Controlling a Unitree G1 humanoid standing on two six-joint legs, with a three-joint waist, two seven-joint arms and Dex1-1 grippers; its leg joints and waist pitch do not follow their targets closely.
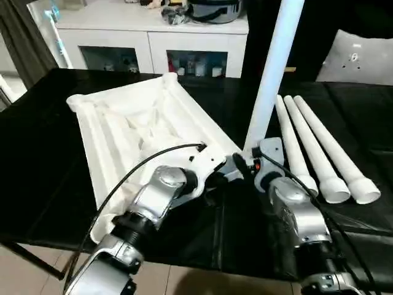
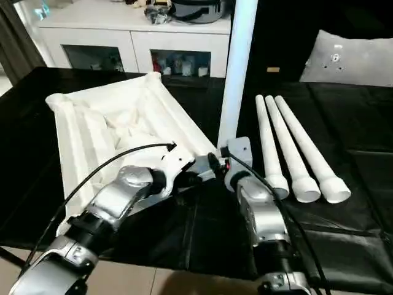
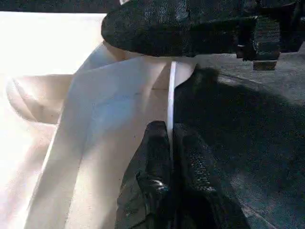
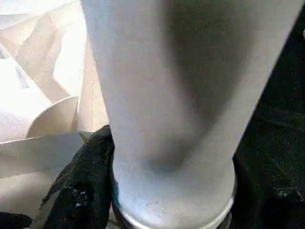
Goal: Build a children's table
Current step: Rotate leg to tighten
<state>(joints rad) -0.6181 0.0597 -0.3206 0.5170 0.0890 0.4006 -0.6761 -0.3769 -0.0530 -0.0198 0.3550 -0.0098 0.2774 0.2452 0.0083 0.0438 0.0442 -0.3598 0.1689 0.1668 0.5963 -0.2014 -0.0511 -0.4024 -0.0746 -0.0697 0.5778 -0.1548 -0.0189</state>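
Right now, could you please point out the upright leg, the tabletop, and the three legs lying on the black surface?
upright leg (image 1: 270, 86): left eye view, middle of its shaft.
tabletop (image 1: 132, 132): left eye view, ribbed underside.
three lying legs (image 1: 313, 147): left eye view, shaft of the middle one.

Head stereo downward; wrist close-ups.

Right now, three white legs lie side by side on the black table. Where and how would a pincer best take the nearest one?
Probably at mid-shaft of the nearest leg, coming from above. The legs lie flat and close together, so side access is tight, though the nearest one's left flank faces bare table. Its flared end looks wider and harder to span.
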